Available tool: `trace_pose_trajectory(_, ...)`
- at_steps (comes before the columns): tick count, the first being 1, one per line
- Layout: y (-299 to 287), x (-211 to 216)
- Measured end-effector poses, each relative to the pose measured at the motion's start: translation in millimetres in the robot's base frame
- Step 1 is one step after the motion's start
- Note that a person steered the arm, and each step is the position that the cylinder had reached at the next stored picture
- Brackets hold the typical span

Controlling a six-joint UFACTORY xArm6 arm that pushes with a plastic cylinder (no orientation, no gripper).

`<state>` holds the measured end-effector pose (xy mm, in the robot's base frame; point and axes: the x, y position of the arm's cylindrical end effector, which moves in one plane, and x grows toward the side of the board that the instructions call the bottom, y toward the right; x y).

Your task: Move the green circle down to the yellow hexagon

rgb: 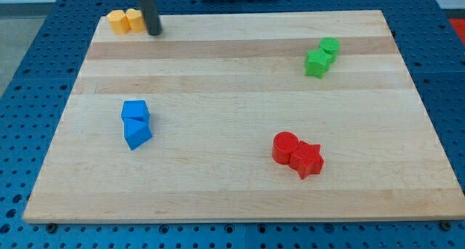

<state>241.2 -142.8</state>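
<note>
The green circle sits at the view's upper right, touching a green star just below and left of it. Two yellow blocks lie at the board's top left corner: a more orange one on the left that looks like the hexagon, and a yellow one touching it on the right, shape unclear. My tip rests on the board right beside the yellow pair, at their right. It is far to the left of the green circle.
Two blue blocks touch each other at the left middle. A red circle and a red star touch at the lower right. The wooden board lies on a blue perforated table.
</note>
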Motion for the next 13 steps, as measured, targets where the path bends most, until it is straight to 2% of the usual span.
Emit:
trace_pose_trajectory(4,407,-4)
trace_pose_trajectory(5,438,50)
trace_pose_trajectory(6,418,93)
trace_pose_trajectory(8,347,72)
trace_pose_trajectory(12,195,77)
trace_pose_trajectory(13,174,68)
